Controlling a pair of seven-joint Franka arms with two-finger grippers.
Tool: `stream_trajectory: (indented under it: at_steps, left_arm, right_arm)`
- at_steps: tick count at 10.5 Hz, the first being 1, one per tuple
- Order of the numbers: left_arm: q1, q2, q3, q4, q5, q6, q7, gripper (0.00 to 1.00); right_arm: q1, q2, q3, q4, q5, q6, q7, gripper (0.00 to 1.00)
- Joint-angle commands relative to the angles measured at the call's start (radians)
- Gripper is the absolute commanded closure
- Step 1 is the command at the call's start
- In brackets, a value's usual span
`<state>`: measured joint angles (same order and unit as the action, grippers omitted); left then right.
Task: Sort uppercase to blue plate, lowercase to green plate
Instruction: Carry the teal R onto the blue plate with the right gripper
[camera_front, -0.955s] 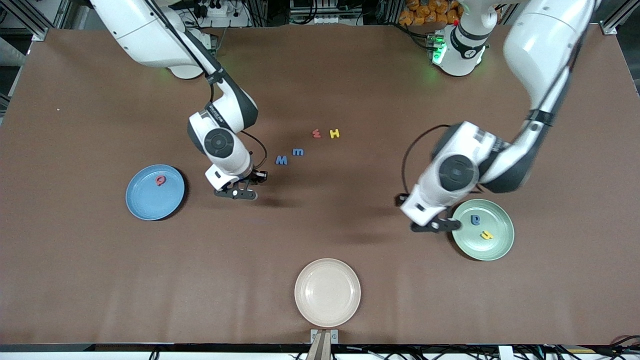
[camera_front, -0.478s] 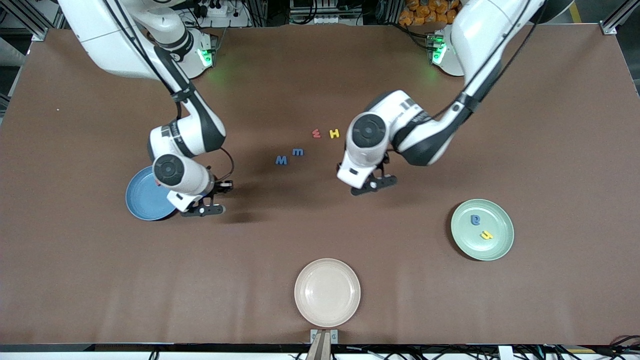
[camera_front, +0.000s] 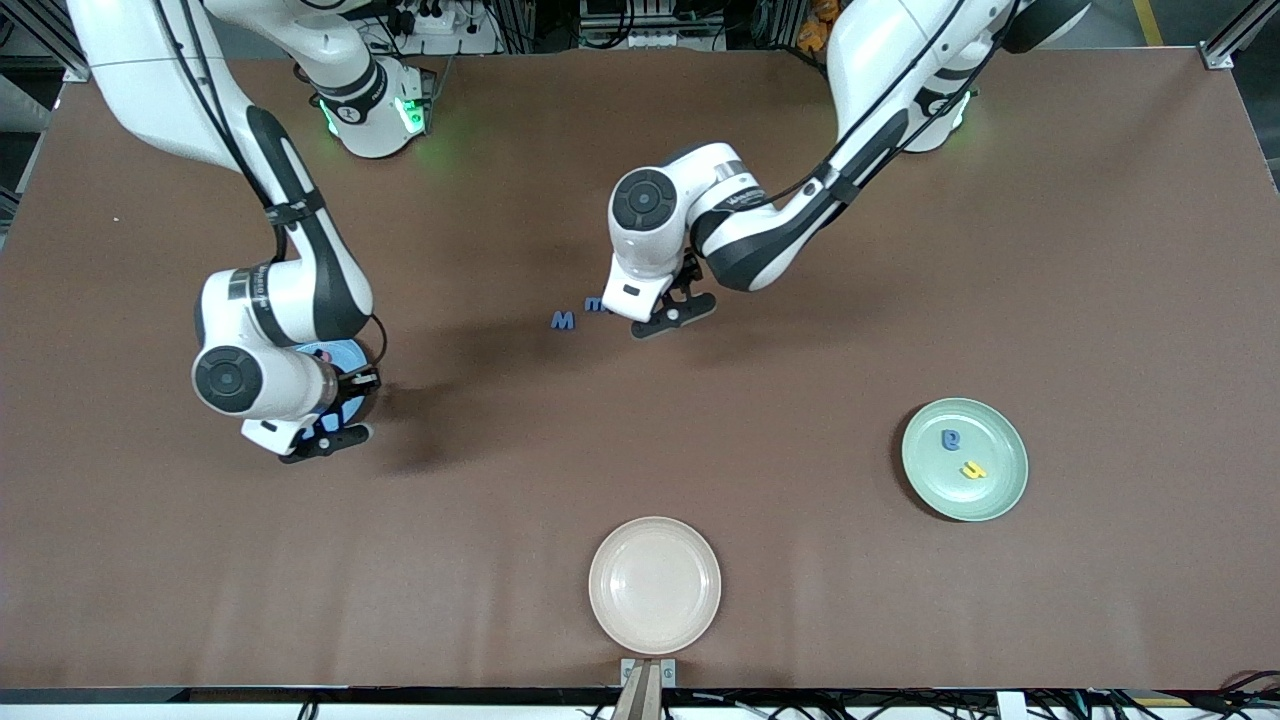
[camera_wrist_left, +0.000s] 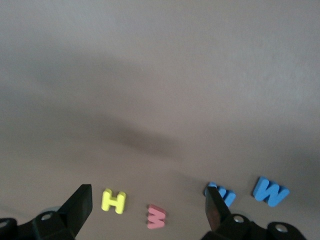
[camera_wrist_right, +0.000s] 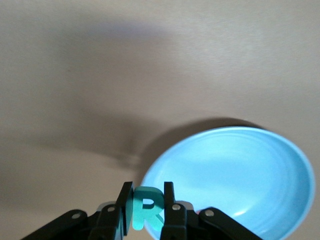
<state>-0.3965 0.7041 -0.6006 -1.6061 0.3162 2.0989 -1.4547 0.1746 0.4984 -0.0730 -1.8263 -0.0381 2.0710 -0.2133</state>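
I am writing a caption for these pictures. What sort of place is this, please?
Probably a robotics lab. Two robot arms stand at a brown table; the open left gripper hangs over foam letters, the right gripper holds a teal-green R above the blue plate. Cables and metal framing line the table's edge.

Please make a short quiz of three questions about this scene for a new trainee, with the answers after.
1. True or false: the right gripper holds the teal R over the blue plate.
2. How many letters lie in the green plate?
   A. none  B. two  C. four
3. Fill in: the open left gripper hangs over the yellow ___ and the red w.

Key: 1 true; 2 B; 3 H.
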Motion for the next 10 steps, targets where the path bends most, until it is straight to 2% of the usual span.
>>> stream_trajectory:
  at_steps: [1, 4, 8, 10]
  left_arm:
    - [-0.054, 0.015, 0.008, -0.030, -0.005, 0.064, -0.068, 0.00]
    - [-0.084, 0.015, 0.009, -0.126, 0.000, 0.174, -0.124, 0.00]
    - [-0.088, 0.014, 0.010, -0.190, 0.044, 0.231, -0.124, 0.00]
    - [-0.091, 0.017, 0.012, -0.192, 0.047, 0.259, -0.124, 0.04]
  right_arm:
    - [-0.003, -0.017, -0.060, -0.007, 0.003, -0.006, -0.145, 1.00]
    - [-0.029, -0.009, -0.071, -0.024, 0.000, 0.009, -0.195, 1.00]
    - [-0.064, -0.011, -0.073, -0.172, 0.015, 0.283, -0.279, 1.00]
    - [-0.070, -0.011, -0.073, -0.198, 0.018, 0.299, -0.293, 1.00]
